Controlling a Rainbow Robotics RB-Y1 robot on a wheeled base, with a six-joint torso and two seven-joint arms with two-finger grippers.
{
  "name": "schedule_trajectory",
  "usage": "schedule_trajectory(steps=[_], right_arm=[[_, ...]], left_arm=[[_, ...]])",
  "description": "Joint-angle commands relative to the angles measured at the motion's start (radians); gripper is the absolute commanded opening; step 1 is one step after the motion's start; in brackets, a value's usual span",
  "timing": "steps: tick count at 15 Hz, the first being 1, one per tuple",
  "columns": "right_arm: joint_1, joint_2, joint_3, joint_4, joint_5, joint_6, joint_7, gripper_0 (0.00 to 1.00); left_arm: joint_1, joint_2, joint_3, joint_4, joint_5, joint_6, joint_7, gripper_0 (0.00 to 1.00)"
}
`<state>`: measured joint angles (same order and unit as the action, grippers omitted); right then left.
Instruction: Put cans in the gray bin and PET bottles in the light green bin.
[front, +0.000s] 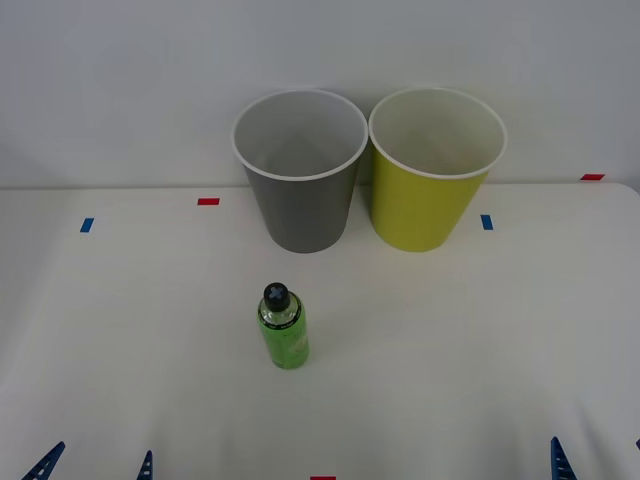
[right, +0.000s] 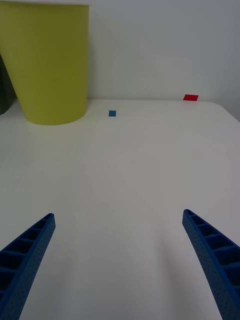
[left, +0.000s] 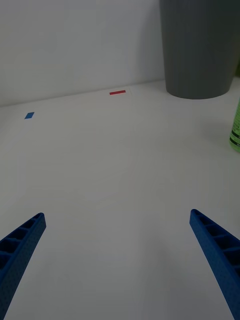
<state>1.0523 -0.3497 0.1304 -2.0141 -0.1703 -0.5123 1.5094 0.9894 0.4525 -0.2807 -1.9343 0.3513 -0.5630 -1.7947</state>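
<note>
Bottle (front: 282, 327) first: a small clear PET bottle with a bright green label and a black screw cap stands upright on the white table (front: 460, 340), near its middle and toward the robot from the two bins, with bare tabletop between it and them. Behind it, close to the pale wall, the gray bin (front: 300, 205) stands upright with its white rim and pale inside open to view; the bottle sits roughly in line with this bin's left half. Just beside it on the right, their rims almost touching, stands the light green bin (front: 428, 205), also upright and the same size. Small tape marks lie on the table: a red one (front: 208, 201) and a blue one (front: 86, 225) to the left of the gray bin, a blue one (front: 487, 222) to the right of the green bin, and a red one (front: 592, 177) at the far right edge. At the near edge of the table the left gripper (left: 117, 260) hangs low over bare tabletop, its blue ribbed fingers spread wide apart and holding nothing, with the bottle's green side just off to its right. The right gripper (right: 120, 260) sits likewise at the near right, fingers wide apart, nothing between them, facing the green bin well ahead.
</note>
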Motion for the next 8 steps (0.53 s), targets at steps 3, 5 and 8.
schedule_trajectory(steps=[3, 5, 8], right_arm=[[0.0, 0.0, 0.0, 0.0, 0.0, 0.0, 0.0, 0.88], [0.0, 0.0, 0.0, 0.0, 0.0, 0.0, 0.0, 0.88], [0.0, 0.0, 0.0, 0.0, 0.0, 0.0, 0.0, 0.88]], left_arm=[[0.0, 0.0, 0.0, 0.0, 0.0, 0.0, 0.0, 1.0], [0.0, 0.0, 0.0, 0.0, 0.0, 0.0, 0.0, 1.0], [0.0, 0.0, 0.0, 0.0, 0.0, 0.0, 0.0, 1.0]])
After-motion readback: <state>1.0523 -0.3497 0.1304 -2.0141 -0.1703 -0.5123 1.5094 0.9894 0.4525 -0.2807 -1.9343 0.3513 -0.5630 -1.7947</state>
